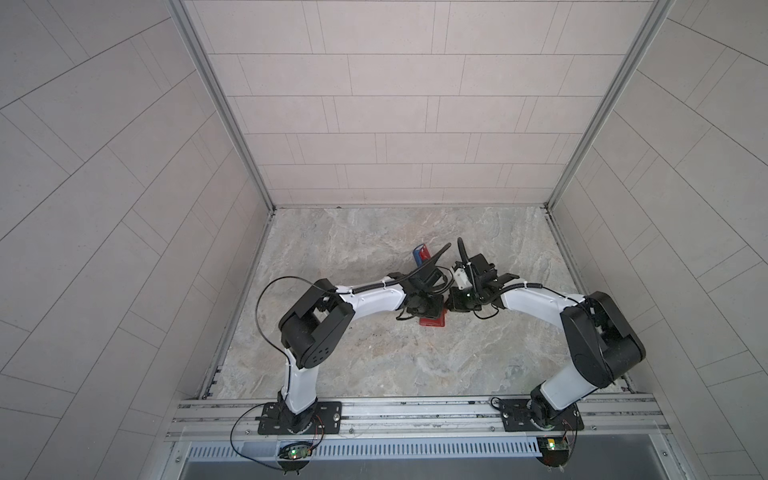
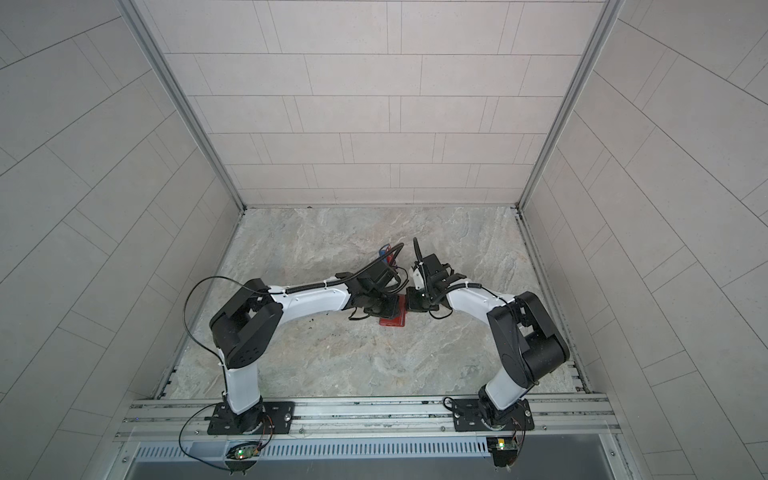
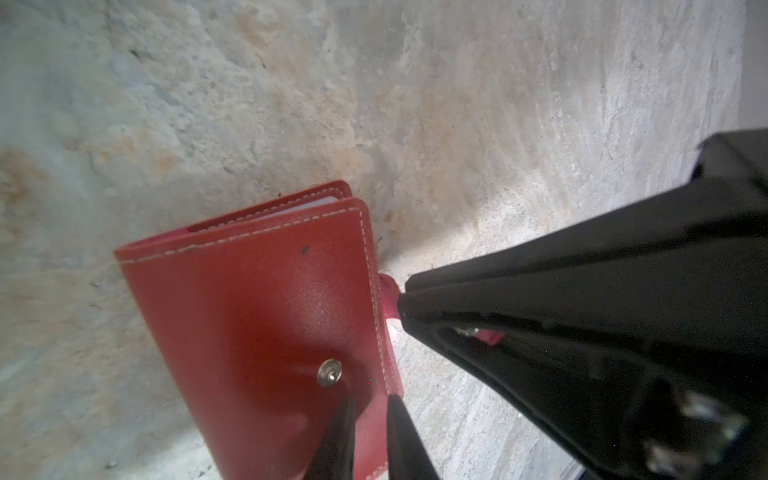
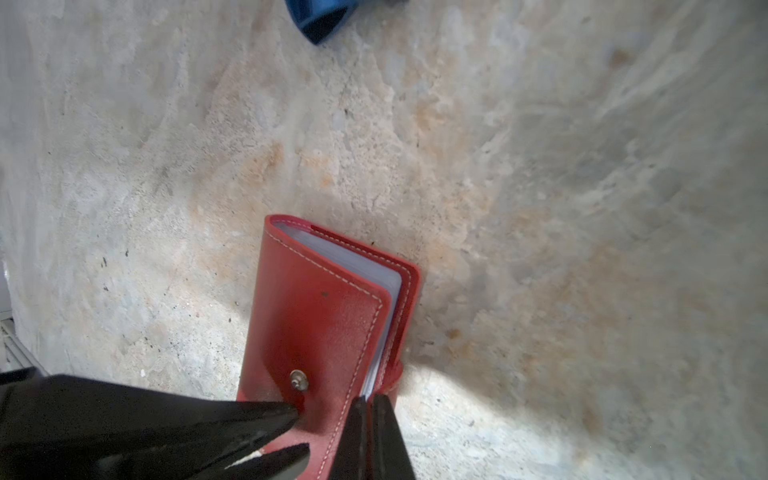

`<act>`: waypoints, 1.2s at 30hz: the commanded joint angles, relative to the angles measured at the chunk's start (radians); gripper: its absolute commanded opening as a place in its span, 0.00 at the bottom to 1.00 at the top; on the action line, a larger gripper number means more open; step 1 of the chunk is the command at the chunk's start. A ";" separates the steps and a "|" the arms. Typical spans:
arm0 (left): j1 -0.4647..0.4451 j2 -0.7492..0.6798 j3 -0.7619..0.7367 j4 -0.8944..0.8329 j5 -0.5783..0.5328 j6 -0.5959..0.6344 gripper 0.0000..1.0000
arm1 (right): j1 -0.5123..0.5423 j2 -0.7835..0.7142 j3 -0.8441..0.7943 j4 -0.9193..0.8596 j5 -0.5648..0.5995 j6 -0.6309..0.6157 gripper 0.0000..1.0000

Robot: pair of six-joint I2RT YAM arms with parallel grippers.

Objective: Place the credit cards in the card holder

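The red card holder (image 3: 257, 316) lies folded shut on the marble table, showing in both top views (image 1: 433, 322) (image 2: 394, 322) between the two wrists. My left gripper (image 3: 371, 402) hovers over its cover beside the metal snap stud (image 3: 329, 372), fingers a narrow gap apart and holding nothing. My right gripper (image 4: 369, 400) is shut at the holder's (image 4: 316, 316) open edge, pinching the red snap tab (image 3: 388, 297). A red credit card (image 1: 424, 252) stands in a small blue stand behind the arms.
The blue stand (image 4: 320, 18) sits on the table beyond the card holder, partly behind the left arm's cable (image 1: 419, 257). Both wrists nearly touch above the holder. Marble table (image 1: 415, 365) is enclosed by tiled walls on three sides.
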 commanded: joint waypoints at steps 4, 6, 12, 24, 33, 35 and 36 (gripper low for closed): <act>0.002 0.024 -0.029 0.034 -0.017 -0.024 0.19 | -0.006 -0.009 -0.012 0.049 -0.054 0.025 0.00; 0.002 0.028 -0.035 0.042 -0.016 -0.028 0.14 | -0.008 0.003 -0.012 0.064 -0.075 0.032 0.00; 0.001 0.032 -0.051 0.067 -0.009 -0.038 0.07 | -0.008 0.046 -0.016 0.115 -0.114 0.055 0.00; 0.009 0.024 -0.054 0.083 0.027 -0.029 0.08 | -0.008 0.149 -0.015 0.123 -0.105 0.039 0.00; 0.027 -0.057 -0.059 0.080 0.057 -0.001 0.26 | -0.008 0.184 0.002 0.049 -0.033 -0.017 0.00; 0.032 -0.096 -0.077 0.080 0.045 0.009 0.30 | -0.008 0.184 0.004 0.042 -0.024 -0.022 0.00; 0.036 -0.111 -0.085 0.081 0.039 0.010 0.32 | -0.008 0.184 0.005 0.039 -0.022 -0.022 0.00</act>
